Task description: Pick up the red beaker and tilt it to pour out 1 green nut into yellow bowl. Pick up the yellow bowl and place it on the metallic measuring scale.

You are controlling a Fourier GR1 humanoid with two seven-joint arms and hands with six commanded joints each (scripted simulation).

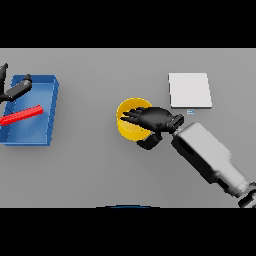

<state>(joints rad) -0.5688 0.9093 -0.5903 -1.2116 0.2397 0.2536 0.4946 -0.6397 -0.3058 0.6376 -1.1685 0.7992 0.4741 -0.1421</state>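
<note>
Two dark hands show: the right hand [152,119] reaches over the yellow bowl [128,126], fingers across its rim and thumb curled outside, not gripping it. The bowl sits on the grey table [90,165], near the metallic scale [189,90]. At the left edge, the left hand [12,89] hangs with loose fingers over a blue bin [52,107] holding a red beaker [21,115].

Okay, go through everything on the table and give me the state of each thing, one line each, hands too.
Yellow bowl: upright on the table, right robot hand on it.
Right robot hand: over the bowl's right rim, thumb outside the near wall.
Red beaker: lying on its side in the blue bin.
Blue bin: flat on the table, open-topped.
Scale: nothing on it.
Left robot hand: above the bin's far left corner, holding nothing.
</note>
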